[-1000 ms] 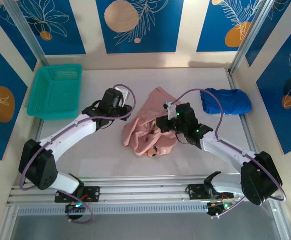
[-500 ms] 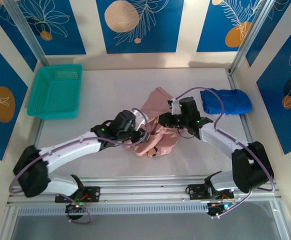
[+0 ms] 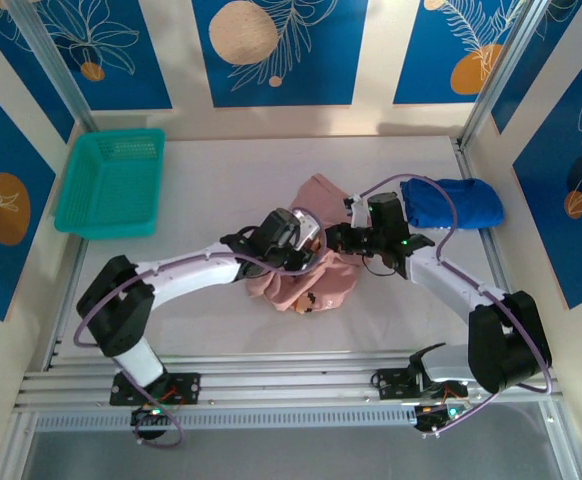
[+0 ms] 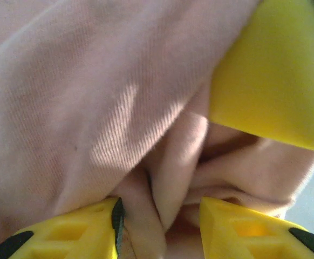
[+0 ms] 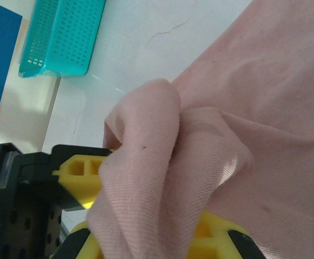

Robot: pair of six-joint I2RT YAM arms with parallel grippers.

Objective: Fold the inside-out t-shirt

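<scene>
So folding hasn't really started as far as I can see. The shirt is one crumpled pink heap about mid-bench, a bit toward the right edge, with no flat panel, no visible sleeves laid out and no clean crease anywhere. I can't even tell from this bunch whether it's been turned right side out. The right fingers are closed tight on a wad of the cloth, which drapes over them in a fat fold and is lifted off the bench at the heap's far side. The left fingers are just beside them, buried in the same pile. They sit roughly half open with a ridge of fabric between them, and I wouldn't call it a real pinch. My guess is they're about to grab a second spot so the two arms can pull the thing open. What's left is basically everything: spread it flat, sort the sleeves, then make the actual folds. The basket sits at the far left corner and a blue cloth lies by the far right edge, both well apart from the shirt.
</scene>
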